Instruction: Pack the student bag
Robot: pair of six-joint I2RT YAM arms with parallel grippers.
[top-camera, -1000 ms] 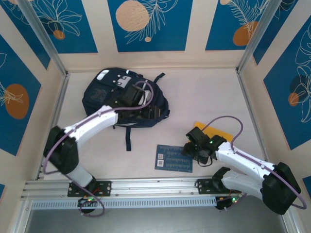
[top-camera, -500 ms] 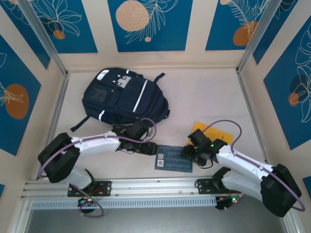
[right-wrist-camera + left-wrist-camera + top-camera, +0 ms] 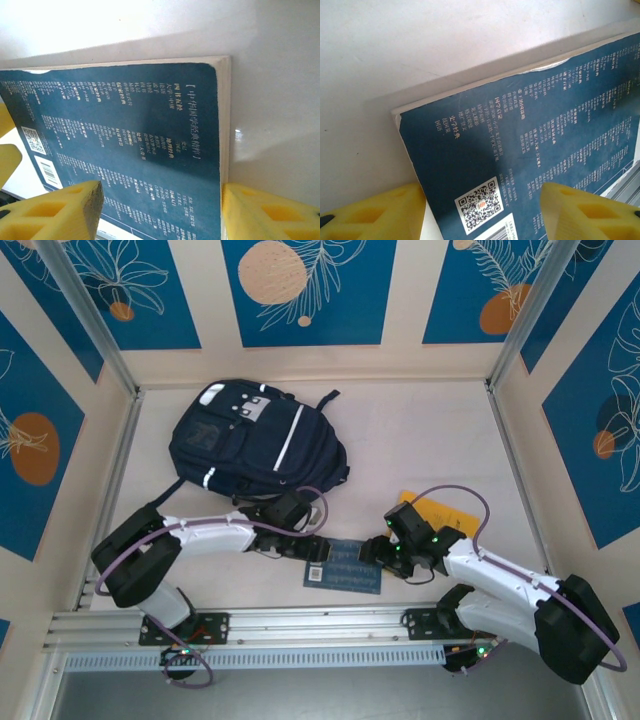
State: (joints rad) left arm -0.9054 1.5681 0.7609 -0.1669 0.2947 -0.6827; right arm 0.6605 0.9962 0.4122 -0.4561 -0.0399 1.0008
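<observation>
1. The bag (image 3: 255, 440) lies flat at the far left of the table (image 3: 420, 430), front pockets up. I cannot tell whether any zip is open.
2. Nearer the front edge, apart from the bag, a blue book (image 3: 345, 567) lies with its back cover up.
3. The left claw (image 3: 318, 547) was over the bag a second ago and has swung down to the book's left end. Its yellow pads (image 3: 370, 215) stand apart, one beside the book's edge and one over the cover, gripping nothing.
4. The right claw (image 3: 372, 552) sits at the book's right end, also parted and empty.
5. In that second the book slid slightly left and turned a little.
6. A flat yellow item (image 3: 445, 512) peeks out from under the right arm.
7. Both claws seem set to lift the book together; nothing looks packed yet.
</observation>
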